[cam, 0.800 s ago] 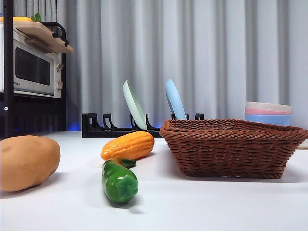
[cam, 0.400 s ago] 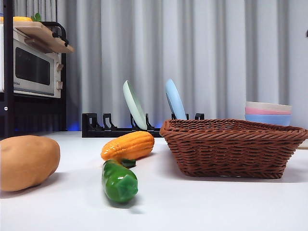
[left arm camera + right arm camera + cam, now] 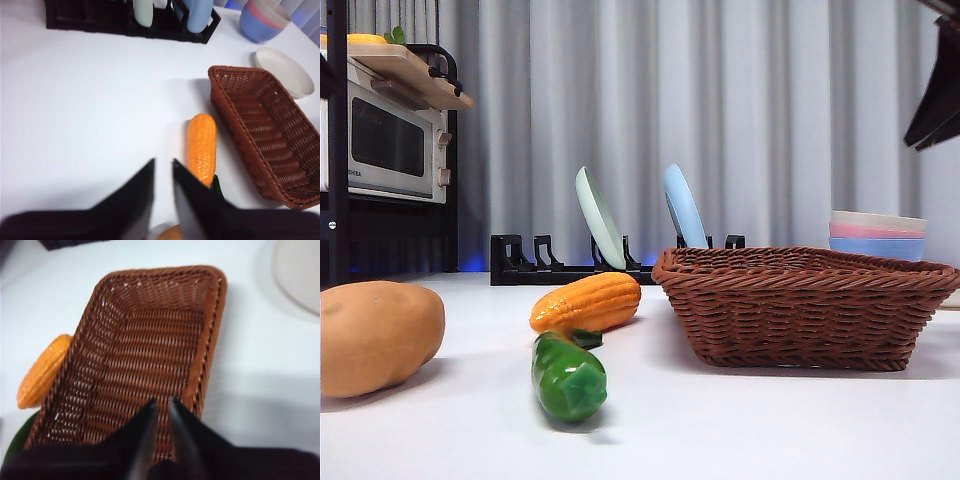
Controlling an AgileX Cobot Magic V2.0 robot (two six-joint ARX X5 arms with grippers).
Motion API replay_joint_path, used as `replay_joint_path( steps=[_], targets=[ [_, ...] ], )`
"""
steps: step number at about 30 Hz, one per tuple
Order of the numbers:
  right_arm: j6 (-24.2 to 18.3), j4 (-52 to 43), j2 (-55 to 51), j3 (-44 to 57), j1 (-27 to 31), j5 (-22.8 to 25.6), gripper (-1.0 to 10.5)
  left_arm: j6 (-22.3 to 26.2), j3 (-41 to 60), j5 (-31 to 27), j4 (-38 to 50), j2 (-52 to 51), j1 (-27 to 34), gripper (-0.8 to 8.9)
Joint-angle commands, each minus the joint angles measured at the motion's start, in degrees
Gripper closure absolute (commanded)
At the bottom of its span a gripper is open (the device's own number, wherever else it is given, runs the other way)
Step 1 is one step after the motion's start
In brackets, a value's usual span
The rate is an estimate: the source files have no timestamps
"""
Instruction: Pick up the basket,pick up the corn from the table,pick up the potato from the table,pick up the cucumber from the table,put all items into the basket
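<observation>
Front view, left to right: microwave point(image 3: 388, 150) on a dark rack at 9 o'clock, high up. Potato point(image 3: 378, 337) lies on the white surface point(image 3: 740, 420) at the far left, near edge. Cucumber point(image 3: 567, 376) at about 7 o'clock from centre, one end pointing at the camera, its far end touching or just beside the corn point(image 3: 586, 303); can't tell which. Corn lies behind it, between cucumber and dish rack point(image 3: 570, 262), which holds a pale green plate point(image 3: 599, 217) and a blue plate point(image 3: 683, 207) upright and tilted. Basket point(image 3: 805, 305) sits on the surface at 3 o'clock, just beside the corn, empty as far as the wrist views show. Stacked bowls point(image 3: 877, 235) behind the basket's right end. Dark arm tip shows at the 1–2 o'clock corner, high above the basket. Left hand point(image 3: 162, 192) is above the surface near the corn's point(image 3: 202, 148) end, jaws nearly closed with a thin gap, holding nothing; basket point(image 3: 265, 132) lies beside the corn, a white dish point(image 3: 282, 70) past it. Right hand point(image 3: 160, 432) is over the basket's point(image 3: 145, 355) near rim, jaws almost together, narrow gap, nothing gripped; corn point(image 3: 44, 371) is outside the basket wall, touching or just beside it.
</observation>
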State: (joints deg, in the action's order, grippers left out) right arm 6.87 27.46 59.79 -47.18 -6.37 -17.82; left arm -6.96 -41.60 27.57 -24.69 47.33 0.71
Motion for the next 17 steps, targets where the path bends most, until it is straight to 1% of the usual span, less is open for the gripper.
replay_joint_path(
  steps=[1, 2, 8, 11, 15, 17],
  targets=[
    [-1.4, -0.3, 1.2, -0.3, 0.0, 0.0, 5.9, 1.0, -0.1, -0.3, 0.2, 0.1, 0.0, 4.28],
    [-1.4, -0.4, 1.8, -0.4, 0.0, 0.3, 5.6, 1.0, -0.1, -0.5, 0.2, 0.1, 0.0, 4.30],
    [-1.4, -0.5, 9.1, -3.7, 0.0, 0.3, 5.6, 1.0, -0.1, -0.4, 0.2, 0.1, 0.0, 4.32],
    [-1.4, -0.4, 14.9, -6.6, 0.0, 0.4, 5.7, 1.0, -0.1, -0.4, 0.2, 0.1, 0.0, 4.32],
    [-1.4, -0.4, 23.3, -10.2, 0.0, 2.8, 5.7, 1.0, -0.1, -0.4, 0.1, 0.1, 0.0, 4.32],
    [-1.4, -0.6, 26.7, -11.3, 0.0, 2.8, 5.7, 1.0, -0.1, -0.3, 0.1, 0.1, 0.0, 4.32]
  ],
)
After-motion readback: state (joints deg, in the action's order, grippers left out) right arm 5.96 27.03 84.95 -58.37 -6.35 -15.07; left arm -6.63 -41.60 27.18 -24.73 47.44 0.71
